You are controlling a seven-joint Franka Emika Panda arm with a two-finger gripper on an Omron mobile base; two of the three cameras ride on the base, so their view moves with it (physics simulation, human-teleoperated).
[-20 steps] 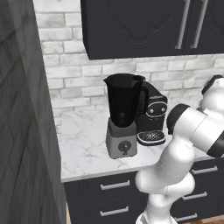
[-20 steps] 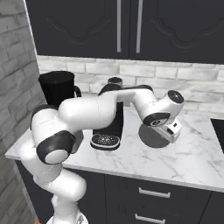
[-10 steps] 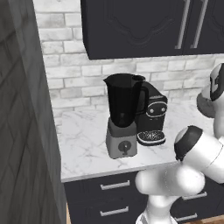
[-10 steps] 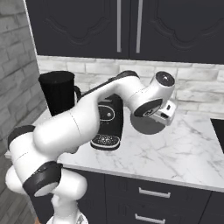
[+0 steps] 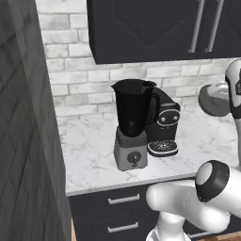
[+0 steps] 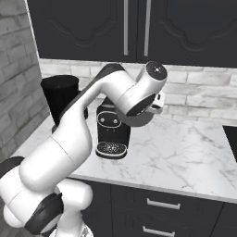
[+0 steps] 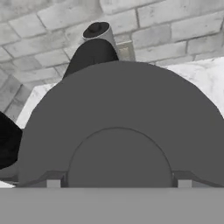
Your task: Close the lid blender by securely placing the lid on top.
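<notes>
Left base view gave us the clearest layout: a dark wall panel [image 5: 23, 141] on the far left, then the marble counter [image 5: 89, 146] with the blender [image 5: 133, 123] standing upright, its jar mouth open with nothing on it. Just right of it, touching or nearly so, sat the black coffee machine [image 5: 164, 123] with its round drip tray in front. Further right, up in the air and well apart from the blender, we saw the lid [image 5: 214, 99], a round grey disc carried at the end of the arm.

In the right base view the blender [image 6: 60, 99] was partly behind the arm, the coffee machine [image 6: 111, 132] beside it.

The hand view was mostly lid [image 7: 118, 131], right up against the camera. The gripper's fingers showed at the bottom, closed on its rim and holding it.
</notes>
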